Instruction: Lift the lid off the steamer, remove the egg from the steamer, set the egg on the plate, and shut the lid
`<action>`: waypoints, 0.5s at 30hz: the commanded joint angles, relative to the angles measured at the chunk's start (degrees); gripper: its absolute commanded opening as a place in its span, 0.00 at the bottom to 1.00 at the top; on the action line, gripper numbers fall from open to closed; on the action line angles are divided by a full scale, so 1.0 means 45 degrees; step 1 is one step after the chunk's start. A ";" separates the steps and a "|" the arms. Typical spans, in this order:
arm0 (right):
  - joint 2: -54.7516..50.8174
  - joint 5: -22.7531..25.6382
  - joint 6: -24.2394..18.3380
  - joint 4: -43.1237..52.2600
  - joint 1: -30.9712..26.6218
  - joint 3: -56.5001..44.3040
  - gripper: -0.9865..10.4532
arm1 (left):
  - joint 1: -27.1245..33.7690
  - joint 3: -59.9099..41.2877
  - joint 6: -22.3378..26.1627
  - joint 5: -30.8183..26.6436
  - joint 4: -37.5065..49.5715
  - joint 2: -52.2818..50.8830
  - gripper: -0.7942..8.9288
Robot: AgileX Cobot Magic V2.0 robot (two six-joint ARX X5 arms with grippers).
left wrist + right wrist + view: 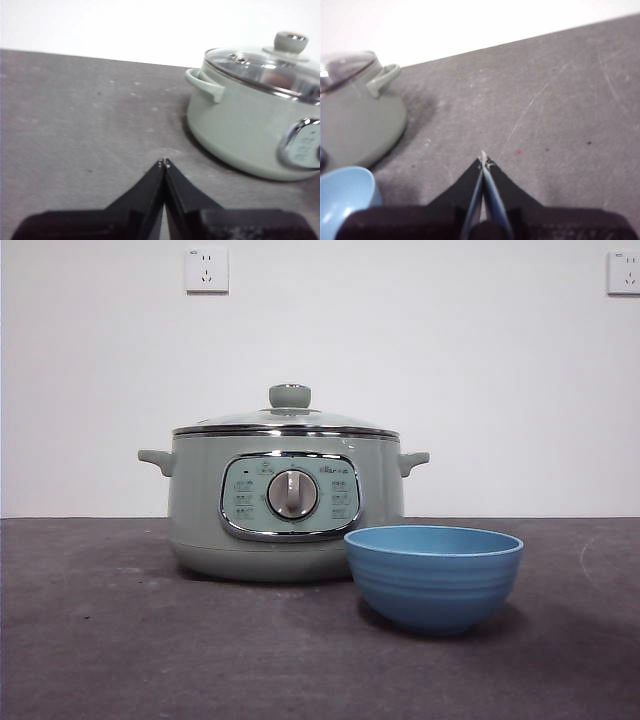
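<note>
The pale green steamer (285, 502) stands mid-table with its glass lid (288, 420) seated on it, green knob (289, 396) on top. Through the glass in the left wrist view a brownish egg (276, 79) shows dimly inside the steamer (245, 130). The blue plate (433, 575), a small bowl, sits in front and to the right of the steamer, empty as far as I can see. My left gripper (164, 162) is shut over bare table, well clear of the steamer's left handle (204, 84). My right gripper (484, 159) is shut over bare table, off to the side of the plate (344, 197).
The grey tabletop (100, 640) stretches to both sides of the steamer. A white wall with two sockets (206, 270) rises behind. Neither arm shows in the front view.
</note>
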 commanded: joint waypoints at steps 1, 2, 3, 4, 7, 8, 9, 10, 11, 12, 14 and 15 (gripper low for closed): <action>-0.0034 -0.0544 0.1297 -0.0029 0.0005 -0.0029 0.08 | 0.0029 0.0131 -0.1282 0.0267 0.0126 -0.0034 0.08; -0.0029 -0.0865 0.1491 0.0010 0.0005 0.0063 0.08 | 0.0029 0.0267 -0.1418 0.0359 0.0102 -0.0034 0.08; -0.0029 -0.1093 0.1579 0.0078 0.0005 0.0155 0.08 | 0.0029 0.0413 -0.1438 0.0471 0.0063 -0.0029 0.08; -0.0029 -0.1360 0.1617 0.0136 0.0005 0.0296 0.08 | 0.0029 0.0631 -0.1443 0.0486 -0.0034 -0.0029 0.08; 0.0049 -0.1685 0.1753 0.0141 0.0005 0.0860 0.08 | 0.0029 0.1384 -0.1462 0.0495 -0.0583 -0.0005 0.08; 0.0146 -0.1685 0.1807 0.0112 0.0010 0.1112 0.08 | 0.0029 0.1695 -0.1511 0.0510 -0.0850 0.0029 0.08; 0.0248 -0.1695 0.1802 0.0068 0.0010 0.1345 0.08 | 0.0029 0.1972 -0.1583 0.0529 -0.1073 0.0078 0.08; 0.0374 -0.1792 0.1802 0.0039 0.0010 0.1593 0.08 | 0.0029 0.2244 -0.1647 0.0578 -0.1297 0.0117 0.08; 0.0597 -0.2157 0.1802 0.0034 0.0010 0.1933 0.08 | 0.0029 0.2603 -0.1651 0.0777 -0.1540 0.0199 0.08; 0.0787 -0.2448 0.1797 0.0005 0.0010 0.2215 0.08 | 0.0029 0.2856 -0.1656 0.0884 -0.1685 0.0282 0.08; 0.1350 -0.3016 0.1749 -0.0301 0.0019 0.2982 0.08 | 0.0029 0.3453 -0.1666 0.1297 -0.2025 0.0515 0.08; 0.1642 -0.3196 0.1681 -0.0593 0.0019 0.3366 0.08 | 0.0029 0.3725 -0.1666 0.1525 -0.2215 0.0641 0.08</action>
